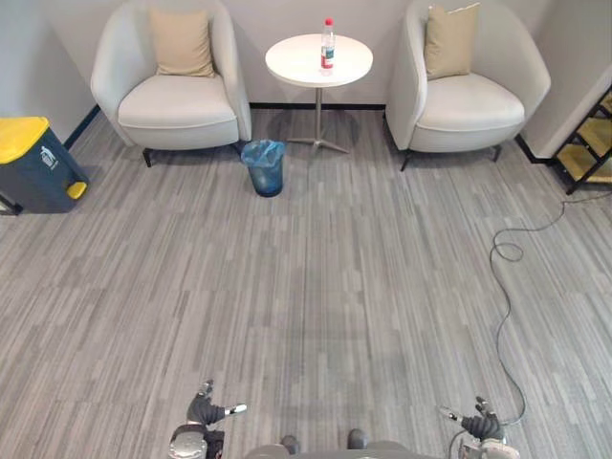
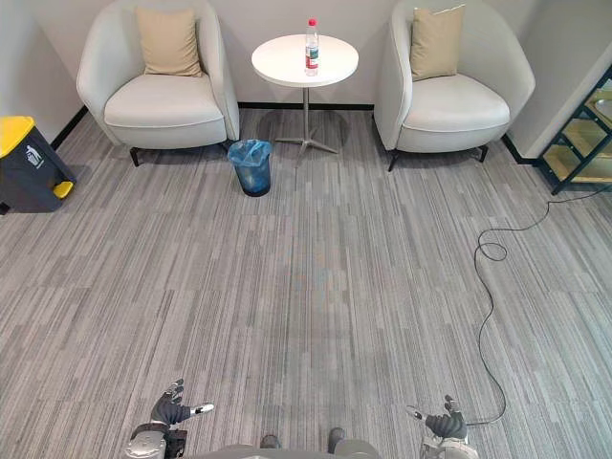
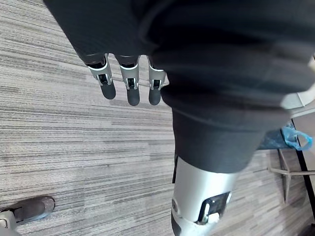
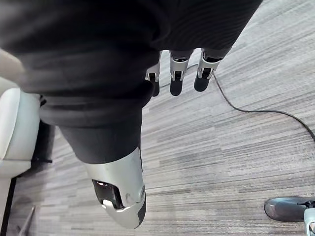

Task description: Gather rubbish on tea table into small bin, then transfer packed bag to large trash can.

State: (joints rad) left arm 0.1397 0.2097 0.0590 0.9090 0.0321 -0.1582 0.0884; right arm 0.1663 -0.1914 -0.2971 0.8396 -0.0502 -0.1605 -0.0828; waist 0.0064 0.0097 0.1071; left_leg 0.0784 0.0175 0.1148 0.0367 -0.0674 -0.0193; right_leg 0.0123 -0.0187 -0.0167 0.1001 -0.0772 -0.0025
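Left eye view, bottle (image 1: pixel 328 44) on tea table (image 1: pixel 296 62), well beyond left hand (image 1: pixel 204 413)

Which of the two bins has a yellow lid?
The large dark bin at the far left, to the left of the left armchair. The small bin by the round table has no lid, only a blue bag lining it.

Head stereo pair, looking down across floor (image 1: pixel 306 287) to table (image 1: pixel 296 63); wrist views close, floorward
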